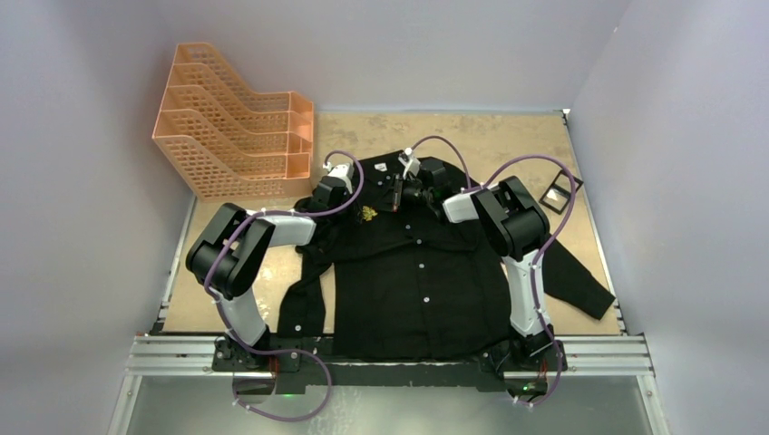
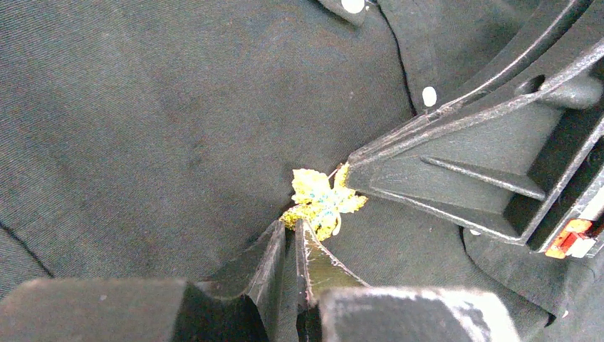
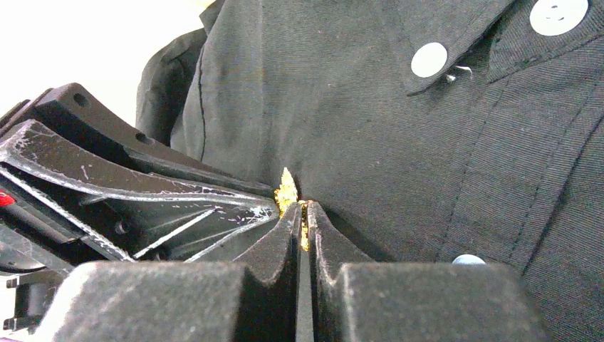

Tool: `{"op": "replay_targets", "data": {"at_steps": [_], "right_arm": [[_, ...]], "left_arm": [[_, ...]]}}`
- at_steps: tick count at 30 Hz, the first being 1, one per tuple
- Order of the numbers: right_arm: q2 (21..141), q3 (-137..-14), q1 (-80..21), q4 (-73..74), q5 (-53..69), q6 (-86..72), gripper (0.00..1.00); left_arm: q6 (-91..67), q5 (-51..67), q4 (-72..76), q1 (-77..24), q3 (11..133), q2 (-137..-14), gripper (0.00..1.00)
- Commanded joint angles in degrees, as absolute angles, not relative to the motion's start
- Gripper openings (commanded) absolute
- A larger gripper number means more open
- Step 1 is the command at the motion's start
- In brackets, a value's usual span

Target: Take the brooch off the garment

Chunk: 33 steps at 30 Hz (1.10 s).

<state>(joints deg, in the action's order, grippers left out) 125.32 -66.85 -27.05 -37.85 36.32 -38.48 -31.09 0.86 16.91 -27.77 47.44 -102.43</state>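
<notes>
The black shirt (image 1: 408, 281) lies flat on the table, collar toward the back. The golden maple-leaf brooch (image 1: 369, 214) is pinned on its left chest. My left gripper (image 2: 290, 226) comes in from the left, its jaws closed to a thin slit on the brooch's (image 2: 320, 199) lower edge. My right gripper (image 3: 303, 212) comes from the right and is shut on the brooch (image 3: 286, 191), with gold showing between its jaws. Its fingers (image 2: 441, 164) touch the brooch's upper right edge in the left wrist view. Both gripper tips nearly meet.
An orange mesh file rack (image 1: 238, 136) stands at the back left. A small dark framed item (image 1: 555, 192) lies at the back right. The shirt's sleeve (image 1: 571, 272) trails toward the right edge. White buttons (image 3: 429, 59) sit on the collar near the grippers.
</notes>
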Motion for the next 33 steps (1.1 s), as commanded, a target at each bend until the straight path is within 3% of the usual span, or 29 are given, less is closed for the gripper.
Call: {"op": "replay_targets", "data": {"at_steps": [1,11,33], "right_arm": [[125.3,-67.6,-27.5,-40.4,39.3,-39.3,0.05],[125.3,-67.2,-27.3,-39.7,39.6,-40.7,0.00],[126.1,-66.2,-25.2,-39.3,39.5,-43.1,0.00]], "left_arm": [[-31.7,0.5,16.6,-27.4,46.3,-102.4,0.09],[-31.4,0.2,16.0,-27.4,44.7,-100.3,0.19],[-28.6,-6.9,9.6,-27.5,42.5,-96.6,0.19]]}}
